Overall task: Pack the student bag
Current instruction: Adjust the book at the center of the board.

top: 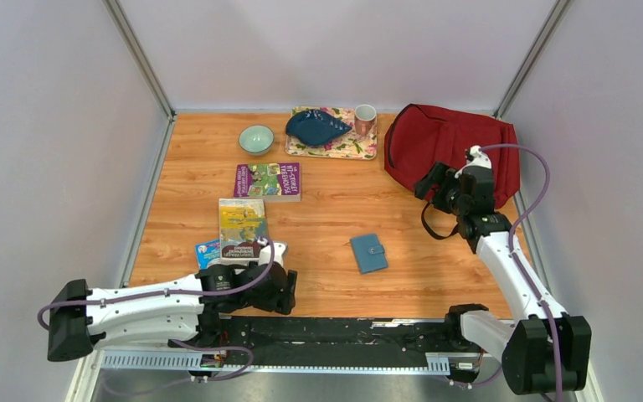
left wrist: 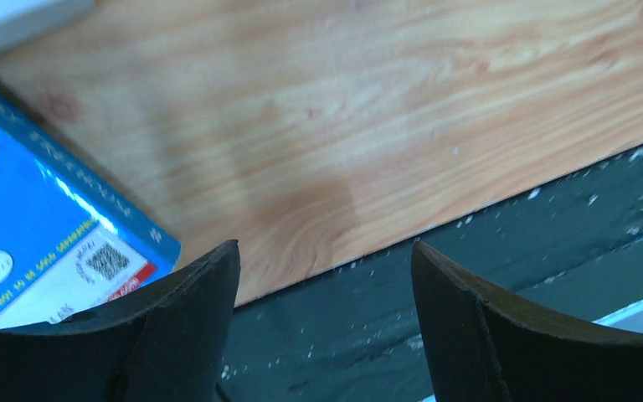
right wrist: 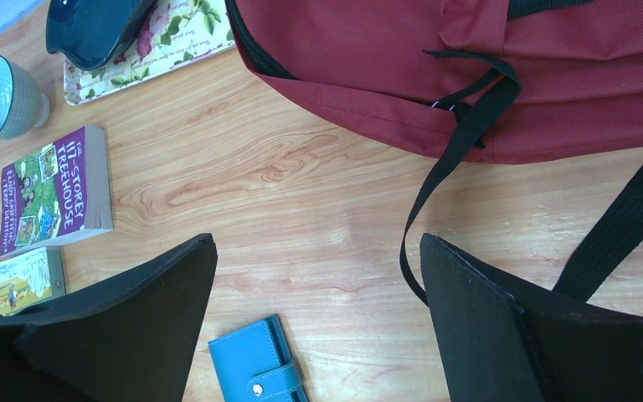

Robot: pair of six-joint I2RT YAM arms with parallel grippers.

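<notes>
The student bag [top: 452, 146], a large dark red backpack with black straps, lies at the back right of the table. My right gripper [top: 432, 182] hovers open at the bag's near left edge. From the right wrist, the bag [right wrist: 469, 75] fills the top of the view. A black strap [right wrist: 456, 151] loops down beside the right fingertip, and nothing is between the fingers of this gripper [right wrist: 318, 251]. My left gripper [top: 287, 289] is low at the near table edge, open and holding nothing [left wrist: 325, 255].
A blue wallet [top: 369, 253] lies mid-table. A purple book [top: 268, 180], a yellow book [top: 243, 222] and a blue book [left wrist: 42, 234] lie on the left. At the back are a green bowl [top: 256, 139] and a floral tray [top: 347, 148] with a dark blue dish [top: 318, 127] and a mug [top: 365, 119].
</notes>
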